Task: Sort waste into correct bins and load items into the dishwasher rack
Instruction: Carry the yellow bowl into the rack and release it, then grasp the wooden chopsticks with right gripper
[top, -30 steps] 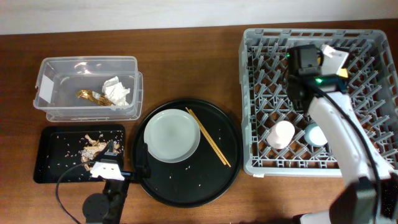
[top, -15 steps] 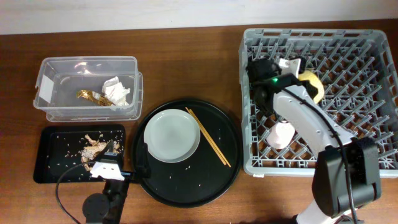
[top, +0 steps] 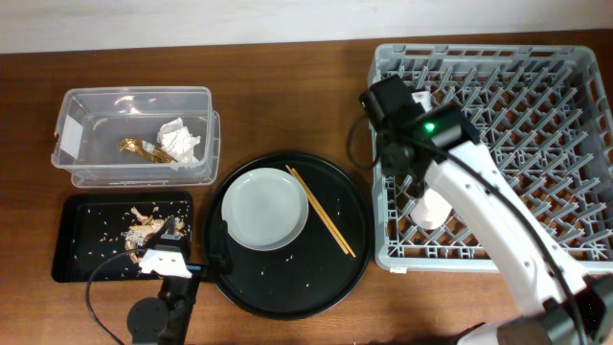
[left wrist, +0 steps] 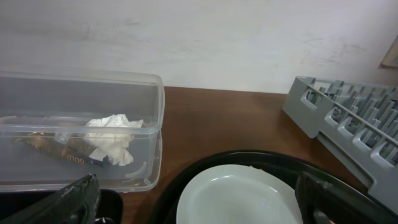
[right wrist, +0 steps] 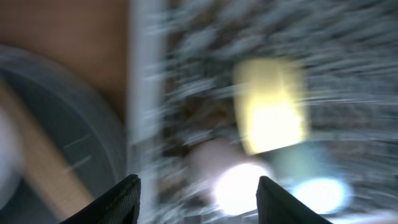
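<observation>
Overhead, the grey dishwasher rack [top: 536, 96] fills the tabletop's [top: 287, 96] right side, with the right hand [right wrist: 198, 202] above its left edge, fingers apart. Beside it, the round black tray [top: 287, 287] carries the pale plate [top: 264, 208] and chopsticks [top: 321, 213]; the left hand [left wrist: 196, 193], fingers spread, faces them.

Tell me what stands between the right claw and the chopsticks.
Nothing visible covers the chopsticks, which lie bare on the round black tray beside the plate. The open right claw hangs near the dishwasher rack's left wall, so only that wall lies between them.
</observation>
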{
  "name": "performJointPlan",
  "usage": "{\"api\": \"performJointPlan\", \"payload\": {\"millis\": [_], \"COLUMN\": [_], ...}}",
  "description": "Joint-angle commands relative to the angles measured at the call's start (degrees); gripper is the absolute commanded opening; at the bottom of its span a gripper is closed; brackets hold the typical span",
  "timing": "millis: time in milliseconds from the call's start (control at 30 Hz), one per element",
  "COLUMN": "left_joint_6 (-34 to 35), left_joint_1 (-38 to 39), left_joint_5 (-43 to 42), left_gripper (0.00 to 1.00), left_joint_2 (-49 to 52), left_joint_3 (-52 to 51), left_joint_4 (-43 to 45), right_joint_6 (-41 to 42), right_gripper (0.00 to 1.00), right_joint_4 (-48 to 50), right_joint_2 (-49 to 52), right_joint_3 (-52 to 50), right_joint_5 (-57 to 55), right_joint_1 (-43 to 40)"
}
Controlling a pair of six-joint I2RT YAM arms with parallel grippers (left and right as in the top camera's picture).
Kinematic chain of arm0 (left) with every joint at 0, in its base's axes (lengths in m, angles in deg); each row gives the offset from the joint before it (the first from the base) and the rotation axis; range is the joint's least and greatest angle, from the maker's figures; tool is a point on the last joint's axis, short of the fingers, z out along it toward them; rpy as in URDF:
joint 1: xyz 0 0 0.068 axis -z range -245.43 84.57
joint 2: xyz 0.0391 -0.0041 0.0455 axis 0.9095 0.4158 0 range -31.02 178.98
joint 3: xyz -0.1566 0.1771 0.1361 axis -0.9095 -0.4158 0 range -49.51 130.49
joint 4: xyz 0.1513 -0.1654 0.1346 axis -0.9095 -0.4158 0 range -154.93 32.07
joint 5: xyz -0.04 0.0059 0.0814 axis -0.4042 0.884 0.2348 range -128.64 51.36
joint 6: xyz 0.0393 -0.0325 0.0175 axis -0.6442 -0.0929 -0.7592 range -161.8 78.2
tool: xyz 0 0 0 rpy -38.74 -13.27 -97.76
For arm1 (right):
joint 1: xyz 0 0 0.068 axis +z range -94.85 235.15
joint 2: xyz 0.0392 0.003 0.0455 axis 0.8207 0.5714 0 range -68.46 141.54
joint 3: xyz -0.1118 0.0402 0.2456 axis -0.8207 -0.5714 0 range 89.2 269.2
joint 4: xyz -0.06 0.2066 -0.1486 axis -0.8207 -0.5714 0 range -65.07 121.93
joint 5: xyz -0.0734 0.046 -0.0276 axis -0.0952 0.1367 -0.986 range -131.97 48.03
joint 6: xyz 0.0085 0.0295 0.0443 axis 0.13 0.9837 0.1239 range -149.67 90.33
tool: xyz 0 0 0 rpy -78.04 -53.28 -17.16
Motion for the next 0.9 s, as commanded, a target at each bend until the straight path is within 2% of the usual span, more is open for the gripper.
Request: {"api": "performJointPlan", "payload": {"millis": [0,133,167,300,367,400,467,600,700,800,867], "left_joint_6": [-0.92,-0.9,-0.9,-0.9,-0.92,-0.92,-0.92,-0.9,-0.92,-0.92,-0.92], "left_joint_1": [-0.46,-0.46,-0.46,-0.46,-0.46,-0.46,-0.46,-0.46,-0.46,-0.46,-0.46], "left_joint_5": [-0.81,-0.81,-0.81,-0.81,-0.81,-0.81,-0.81,-0.81,-0.81,-0.81,-0.81], "left_gripper": [0.99,0.99,0.99,0.99,0.99,0.99,0.99,0.99,0.99,0.99,0.99], "left_joint_2": [-0.39,-0.39,-0.39,-0.39,-0.39,-0.39,-0.39,-0.39,-0.39,-0.39,-0.39], "left_joint_3": [-0.24,-0.24,-0.24,-0.24,-0.24,-0.24,-0.24,-0.24,-0.24,-0.24,-0.24], "left_joint_4": [-0.09,-0.09,-0.09,-0.09,-0.09,-0.09,-0.09,-0.09,-0.09,-0.09,-0.09], "right_joint_6": [-0.9,1.66,1.64,1.62,1.42,1.42,1.38,-1.18,-1.2,-1.18,-1.2], "right_gripper": [0.6,0.58,0.56,0.49,0.4,0.39,0.39,0.36,0.35,0.25,0.25], "right_joint_4": [1.05,8.94,14.23,25.24,29.53,30.93,32.68,35.89,36.37,36.44,36.48], "right_joint_2": [0.52,2.51,3.34,4.55,4.68,4.68,4.68,4.68,4.68,4.68,4.68], "right_joint_3": [-2.38,-13.05,-17.57,-25.42,-28.39,-29.79,-32.44,-35.8,-36.68,-36.68,-36.72], "right_joint_5": [26.34,27.41,27.21,26.75,26.25,24.94,20.79,21.62,17.84,18.8,20.5], "right_joint_1": [5.18,11.96,13.77,14.64,14.67,14.67,14.67,14.71,14.67,14.71,14.71]}}
